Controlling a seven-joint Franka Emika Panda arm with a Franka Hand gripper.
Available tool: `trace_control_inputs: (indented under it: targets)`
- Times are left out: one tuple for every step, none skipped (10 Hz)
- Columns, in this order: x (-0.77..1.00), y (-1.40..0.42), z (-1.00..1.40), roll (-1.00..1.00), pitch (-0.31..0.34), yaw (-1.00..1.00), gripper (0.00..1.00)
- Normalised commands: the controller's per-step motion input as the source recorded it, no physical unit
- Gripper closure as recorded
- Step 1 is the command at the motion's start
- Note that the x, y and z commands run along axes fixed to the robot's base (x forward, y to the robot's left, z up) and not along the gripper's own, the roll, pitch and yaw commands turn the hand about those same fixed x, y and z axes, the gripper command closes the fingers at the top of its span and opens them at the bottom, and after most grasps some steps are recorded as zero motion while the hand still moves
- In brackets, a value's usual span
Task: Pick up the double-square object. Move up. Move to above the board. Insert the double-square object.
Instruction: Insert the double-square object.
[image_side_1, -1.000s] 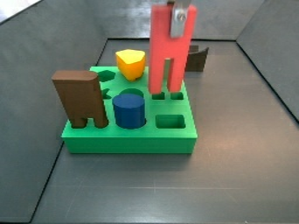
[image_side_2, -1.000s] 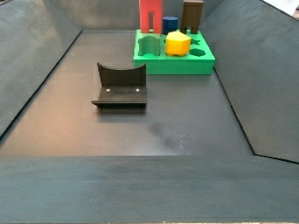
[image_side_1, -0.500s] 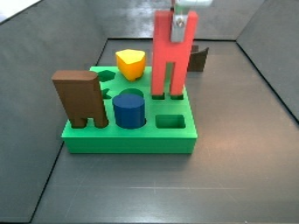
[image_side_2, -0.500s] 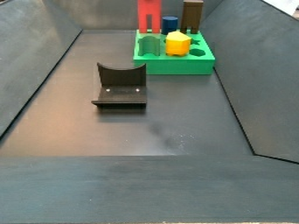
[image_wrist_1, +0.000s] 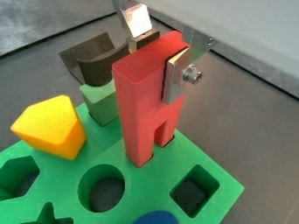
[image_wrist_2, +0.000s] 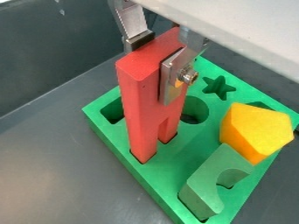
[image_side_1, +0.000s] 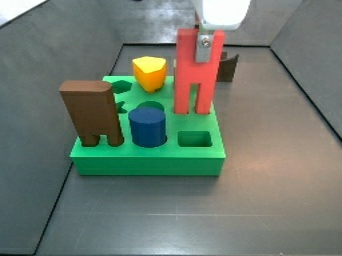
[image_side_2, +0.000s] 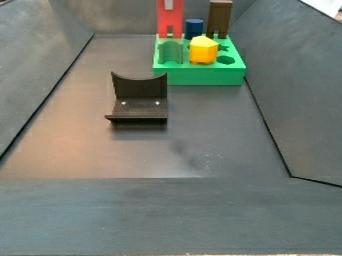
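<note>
The red double-square object (image_side_1: 195, 70) stands upright with both legs down in holes midway along one side of the green board (image_side_1: 147, 162). It also shows in both wrist views (image_wrist_1: 142, 105) (image_wrist_2: 142, 101) and in a side view (image_side_2: 171, 18). My gripper (image_side_1: 203, 42) is at the object's top, shut on it. In both wrist views (image_wrist_1: 162, 61) (image_wrist_2: 156, 57) one silver finger lies flat on each side of its top. The board also shows in views (image_wrist_1: 131, 188) (image_wrist_2: 155, 175) (image_side_2: 201, 78).
On the board stand a brown notched block (image_side_1: 91, 110), a blue cylinder (image_side_1: 147, 125), a yellow piece (image_side_1: 150, 72) and a green arch piece (image_wrist_2: 211, 185). A dark-brown U-shaped piece (image_side_1: 227, 66) lies behind the board. The fixture (image_side_2: 136, 97) stands on the floor. Grey walls surround the floor.
My gripper has moved straight down with the red object. Its legs have gone lower into the board's holes.
</note>
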Motion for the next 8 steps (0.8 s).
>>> trace_control_inputs:
  targets:
    - [0.00,0.00,-0.38,0.00,-0.047,-0.11,1.00]
    - [0.03,0.00,-0.45,0.00,-0.057,-0.20,1.00]
    - [0.04,0.00,-0.44,-0.06,-0.163,-0.19,1.00]
    - [0.02,0.00,-0.47,-0.04,-0.187,-0.19,1.00]
    - [0.07,-0.01,-0.29,-0.01,-0.117,-0.15,1.00]
    - [0.25,0.00,-0.12,-0.07,-0.059,-0.11,1.00]
    - [0.14,0.00,-0.04,-0.05,-0.039,-0.11,1.00]
    - [0.00,0.00,0.00,0.00,0.000,0.00,1.00]
